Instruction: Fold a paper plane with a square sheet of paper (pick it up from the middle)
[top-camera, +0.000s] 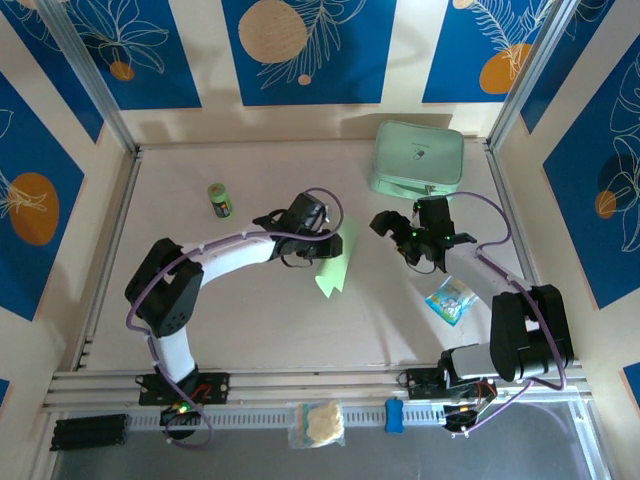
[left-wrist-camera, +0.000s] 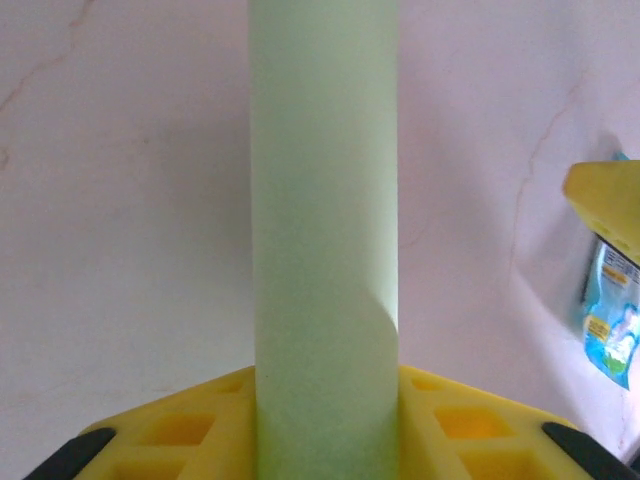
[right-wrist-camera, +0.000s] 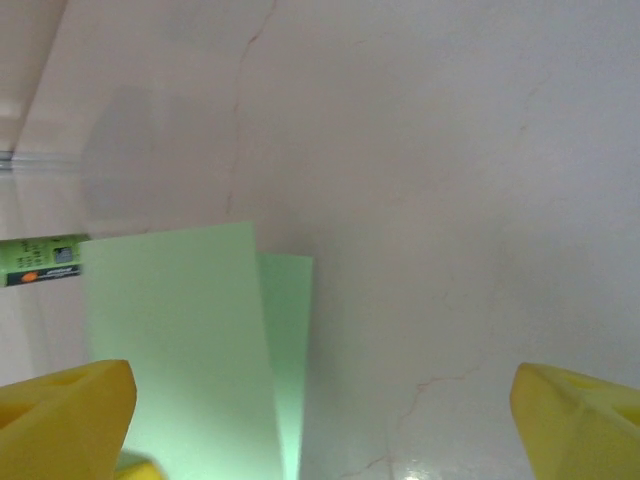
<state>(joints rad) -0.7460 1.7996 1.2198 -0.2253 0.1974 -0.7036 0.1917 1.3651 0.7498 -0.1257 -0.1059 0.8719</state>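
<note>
The square sheet of paper (top-camera: 335, 272) is pale green and hangs curled from my left gripper (top-camera: 330, 246) just above the middle of the table. In the left wrist view the paper (left-wrist-camera: 322, 250) rises as a bent strip between the yellow fingers (left-wrist-camera: 175, 435), and my left gripper (left-wrist-camera: 325, 435) is shut on it. My right gripper (top-camera: 393, 238) stands open a little to the right of the sheet, apart from it. In the right wrist view the paper (right-wrist-camera: 180, 350) shows two overlapping layers at the lower left, beside the wide-apart fingertips (right-wrist-camera: 60, 410) of the right gripper (right-wrist-camera: 320, 420).
A mint-green case (top-camera: 418, 158) lies at the back right. A small green bottle (top-camera: 220, 200) stands at the back left. A blue snack packet (top-camera: 450, 298) lies near the right arm. A pale bag (top-camera: 316, 422) and a blue item (top-camera: 394, 415) sit on the front rail.
</note>
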